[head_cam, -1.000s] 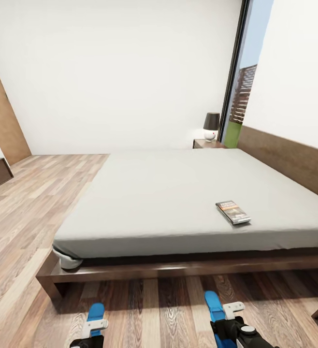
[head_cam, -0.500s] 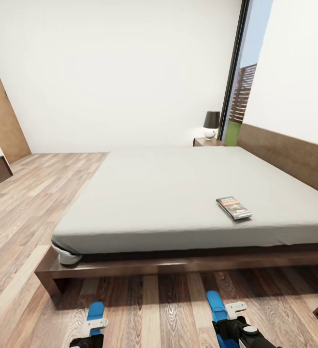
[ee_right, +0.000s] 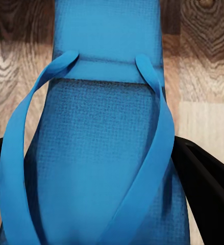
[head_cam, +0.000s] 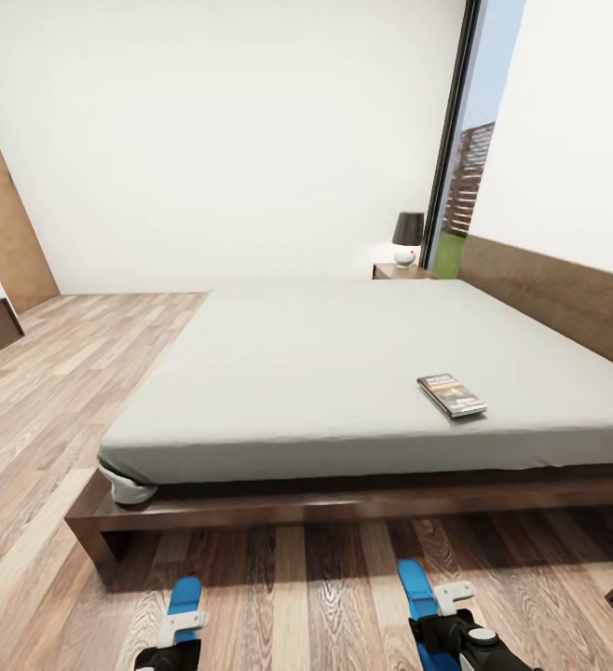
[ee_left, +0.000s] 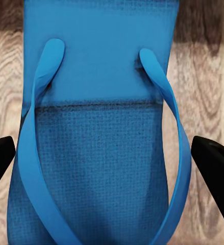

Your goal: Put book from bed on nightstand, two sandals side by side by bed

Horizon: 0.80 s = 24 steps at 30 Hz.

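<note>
Book [head_cam: 451,394] flat on bed [head_cam: 344,373]; blue sandals [head_cam: 416,591] gripped.

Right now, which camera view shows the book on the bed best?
The head view shows it best: the book lies flat on the grey mattress of the bed, near the front edge, its whole cover visible. The two wrist views look at blue sandals over the wood floor, so they tell nothing about the book.

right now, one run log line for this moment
left gripper: holds blue sandal | right gripper: holds second blue sandal | dark orange-banded book: on grey-mattress bed

Lettering on the book [head_cam: 451,394] seemingly illegible.
</note>
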Tool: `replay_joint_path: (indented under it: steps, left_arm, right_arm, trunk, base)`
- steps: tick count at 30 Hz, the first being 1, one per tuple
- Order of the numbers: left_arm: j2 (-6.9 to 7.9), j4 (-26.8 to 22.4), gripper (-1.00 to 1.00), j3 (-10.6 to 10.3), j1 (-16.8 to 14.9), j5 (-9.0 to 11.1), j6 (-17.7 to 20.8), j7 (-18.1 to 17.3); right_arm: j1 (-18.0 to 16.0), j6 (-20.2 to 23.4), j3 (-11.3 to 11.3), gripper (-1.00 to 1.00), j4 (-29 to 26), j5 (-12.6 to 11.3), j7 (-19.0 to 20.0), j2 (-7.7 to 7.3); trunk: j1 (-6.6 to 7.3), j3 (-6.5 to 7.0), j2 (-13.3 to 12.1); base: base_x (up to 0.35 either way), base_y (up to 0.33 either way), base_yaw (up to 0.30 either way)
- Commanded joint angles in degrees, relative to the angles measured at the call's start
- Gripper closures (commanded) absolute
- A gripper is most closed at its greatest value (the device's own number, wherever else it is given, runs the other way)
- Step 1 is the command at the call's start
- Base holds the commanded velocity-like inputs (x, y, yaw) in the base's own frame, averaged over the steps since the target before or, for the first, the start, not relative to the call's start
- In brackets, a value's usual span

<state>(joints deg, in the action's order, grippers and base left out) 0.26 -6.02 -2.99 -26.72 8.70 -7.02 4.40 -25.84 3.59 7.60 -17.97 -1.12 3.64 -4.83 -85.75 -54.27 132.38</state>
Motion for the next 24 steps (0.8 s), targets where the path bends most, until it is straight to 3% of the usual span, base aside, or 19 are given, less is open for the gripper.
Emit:
replay_joint_path:
  steps: [1, 6, 16, 24]
  left_arm:
    - [-0.06, 0.04, 1.0, -0.31, -0.05, 0.53, -0.22, 0.12]
    - [-0.21, 0.0, 1.0, -0.27, -0.1, 0.53, -0.25, -0.01]
    - [-0.7, -0.59, 1.0, -0.05, -1.95, 0.56, 3.41, 0.05]
    - [-0.85, -0.59, 1.0, -0.14, -2.13, 0.53, 3.52, 0.15]
  right_arm:
    - [-0.03, 0.38, 0.3, 1.0, -0.2, -0.11, 0.14, -0.04]
    - [-0.35, 1.01, 0.31, 1.0, -0.35, -0.11, 0.55, -0.06]
    - [-2.82, 1.52, 0.32, 1.0, -0.45, -0.16, 1.87, -0.17]
    - [-3.06, 1.51, 0.44, 1.0, 0.12, -0.2, 2.06, -0.24]
  trunk:
    - [0.01, -0.05, 0.02]
    - [0.01, -0.05, 0.02]
    - [-2.18, -1.85, 4.03]
    - [-3.94, -3.28, 7.24]
  base:
    - [0.0, 0.0, 0.0]
    - [0.0, 0.0, 0.0]
    - [0.0, 0.0, 0.0]
    - [0.0, 0.0, 0.0]
